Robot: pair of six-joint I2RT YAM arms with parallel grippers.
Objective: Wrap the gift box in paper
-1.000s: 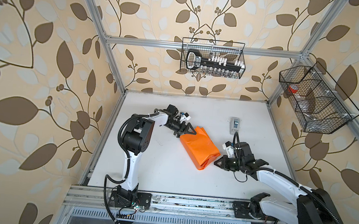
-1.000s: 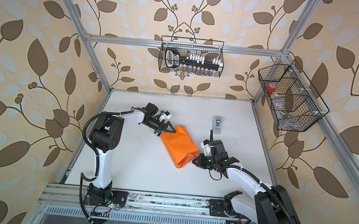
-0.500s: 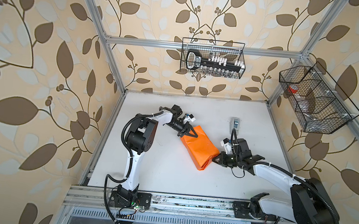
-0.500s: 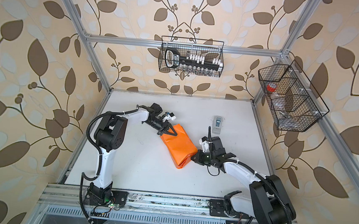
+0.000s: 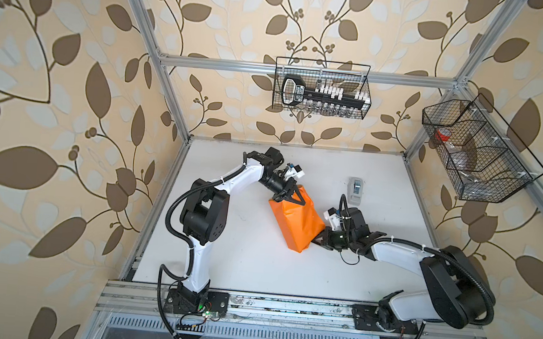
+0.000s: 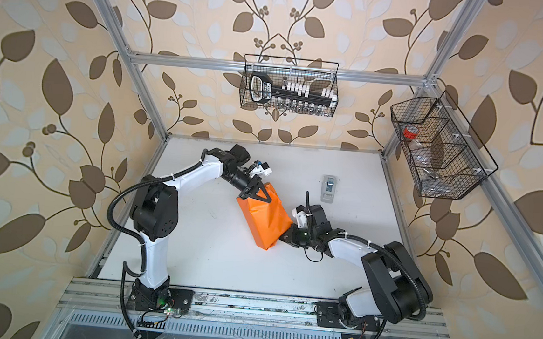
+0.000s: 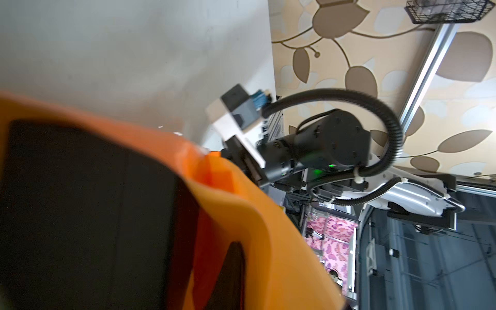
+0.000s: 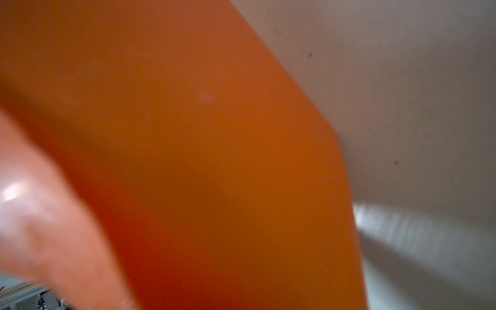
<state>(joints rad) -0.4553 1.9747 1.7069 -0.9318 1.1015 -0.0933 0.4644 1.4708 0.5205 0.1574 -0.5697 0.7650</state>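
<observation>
Open tabletop (image 5: 241,247) around the paper (image 5: 296,222)

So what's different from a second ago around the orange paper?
The left pincer moved in and closed on the far end of the paper. The right pincer, shut throughout, slid in against its near end, nudging it slightly left. The tape dispenser stayed put.

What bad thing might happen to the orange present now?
The paper looks open by the left tool, with the black gift box showing inside; the box might slide out. The shut right tool presses the paper's side and might crease or tear it.
</observation>
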